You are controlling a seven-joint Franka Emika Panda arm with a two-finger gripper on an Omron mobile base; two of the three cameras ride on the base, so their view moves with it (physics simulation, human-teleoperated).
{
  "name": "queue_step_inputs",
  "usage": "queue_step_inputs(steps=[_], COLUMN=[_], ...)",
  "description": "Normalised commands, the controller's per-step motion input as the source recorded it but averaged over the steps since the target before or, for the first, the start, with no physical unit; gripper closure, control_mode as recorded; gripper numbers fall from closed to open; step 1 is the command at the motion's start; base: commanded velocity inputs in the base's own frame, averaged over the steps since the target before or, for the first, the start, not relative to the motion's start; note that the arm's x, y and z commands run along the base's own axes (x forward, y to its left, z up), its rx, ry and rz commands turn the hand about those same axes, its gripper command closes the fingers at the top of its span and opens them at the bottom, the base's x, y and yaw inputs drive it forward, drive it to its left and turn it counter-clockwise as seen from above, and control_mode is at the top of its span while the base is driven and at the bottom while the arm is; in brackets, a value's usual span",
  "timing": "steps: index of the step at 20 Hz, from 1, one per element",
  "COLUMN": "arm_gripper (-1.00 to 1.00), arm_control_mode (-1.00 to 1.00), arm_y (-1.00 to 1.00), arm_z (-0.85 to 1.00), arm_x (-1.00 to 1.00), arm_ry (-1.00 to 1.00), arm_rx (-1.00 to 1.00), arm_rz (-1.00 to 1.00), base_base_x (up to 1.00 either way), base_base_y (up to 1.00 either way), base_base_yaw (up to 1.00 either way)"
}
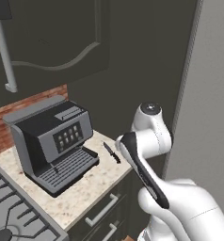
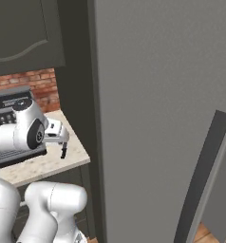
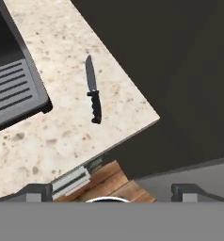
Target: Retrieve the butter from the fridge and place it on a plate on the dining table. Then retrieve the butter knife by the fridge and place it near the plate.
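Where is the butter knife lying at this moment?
The butter knife lies flat on the speckled counter, near its edge, between the coffee machine and the fridge.

Speckled beige stone counter (image 3: 62, 70), matt black ribbed-handled butter knife (image 3: 93, 94), smooth grey fridge (image 2: 157, 118), rough red brick wall (image 1: 24, 113).
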Motion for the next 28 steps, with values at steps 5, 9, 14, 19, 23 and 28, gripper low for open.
queue_step_inputs(steps=[5,9,14,19,23,28], arm_gripper=[-1.00,-1.00,-1.00,-1.00,-1.00,-1.00], arm_control_mode=[-1.00,-1.00,-1.00,-1.00,-1.00,-1.00], arm_y=[0.19,0.31,0.21,0.01,0.00,0.00], arm_z=[-0.48,-0.32,-0.31,-0.20,-0.16,-0.24], arm_x=[0.43,0.47,0.45,0.23,0.17,0.09], arm_ry=[0.00,0.00,0.00,0.00,0.06,0.04], arm_rx=[0.02,0.02,0.01,0.03,0.07,0.03], arm_rz=[0.00,0.00,0.00,-0.02,-0.10,-0.08], base_base_x=[0.00,0.00,0.00,0.00,0.00,0.00], base_base_y=[0.00,0.00,0.00,0.00,0.00,0.00], base_base_yaw=[0.00,0.00,0.00,0.00,0.00,0.00])
